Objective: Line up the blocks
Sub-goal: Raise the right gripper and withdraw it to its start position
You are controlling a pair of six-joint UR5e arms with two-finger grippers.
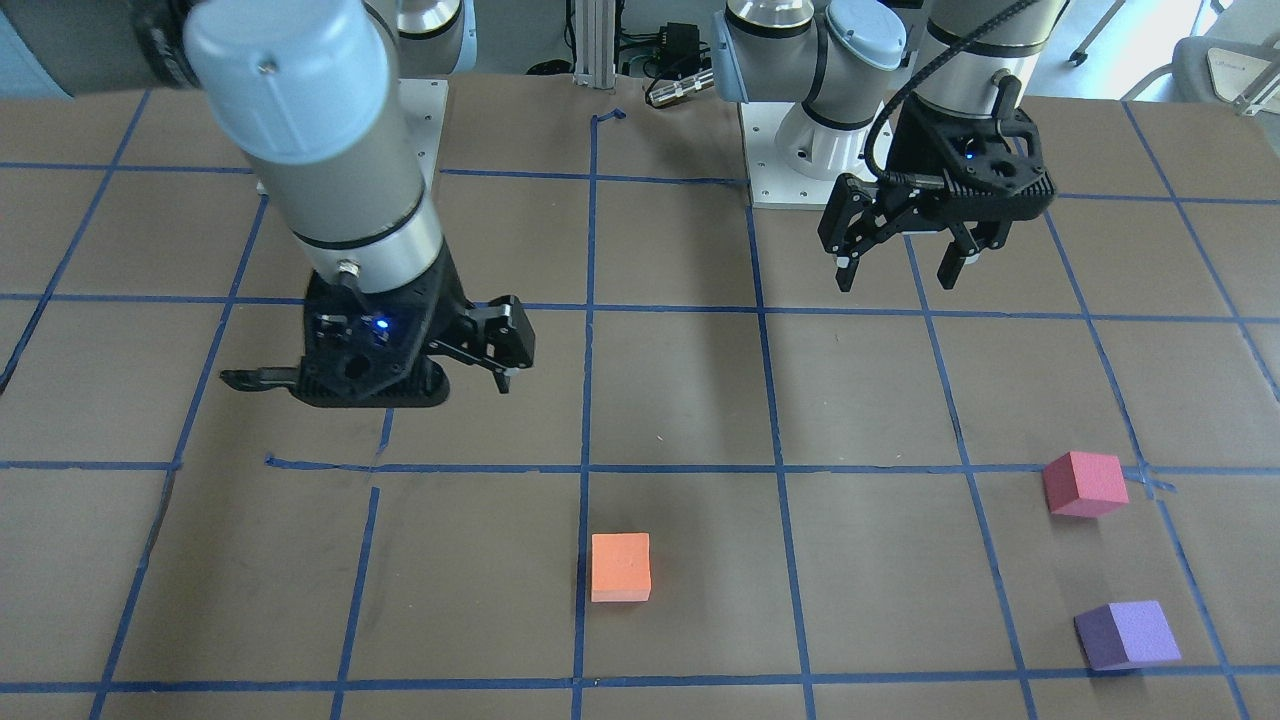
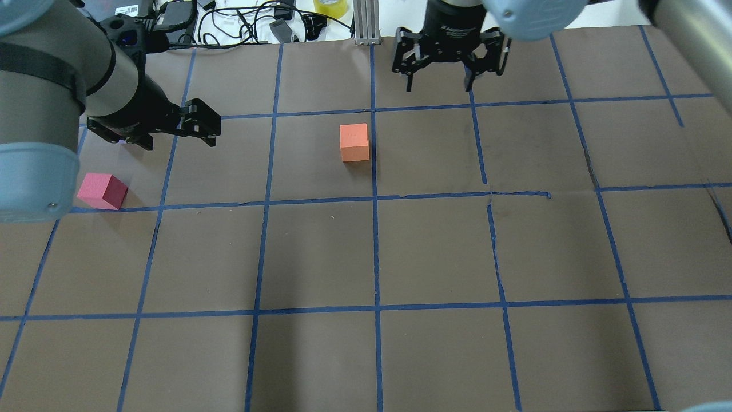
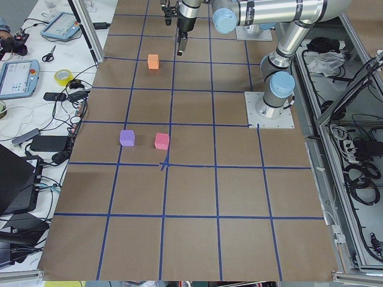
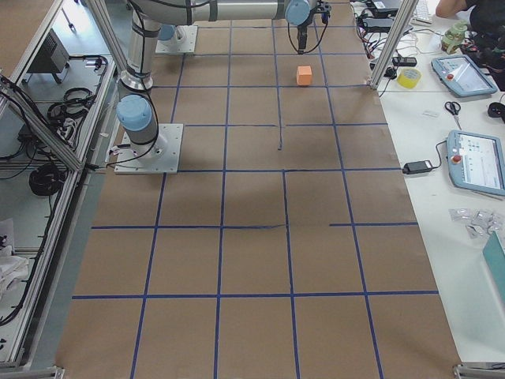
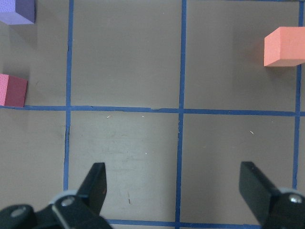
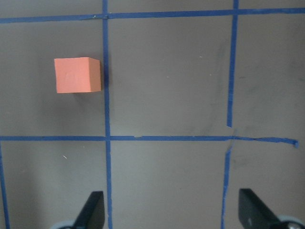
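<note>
The orange block [image 1: 620, 567] [image 2: 354, 143] sits mid-table beside a blue tape line. The pinkish-red block [image 1: 1084, 484] [image 2: 103, 191] and the purple block [image 1: 1128, 635] lie on the robot's left side. The purple block is hidden in the overhead view. My left gripper [image 1: 897, 272] [image 2: 174, 137] is open and empty and hovers above the table, apart from the pinkish-red block. Its wrist view shows the purple block [image 5: 16, 10], the pinkish-red block [image 5: 12, 89] and the orange block [image 5: 284, 46]. My right gripper [image 1: 375, 385] [image 2: 439, 84] is open and empty, apart from the orange block [image 6: 77, 75].
The brown table is marked with a blue tape grid [image 2: 376, 252]. Cables and a yellow tape roll [image 2: 330, 7] lie past the far edge. The left arm's base plate [image 1: 790, 185] is at the robot's side.
</note>
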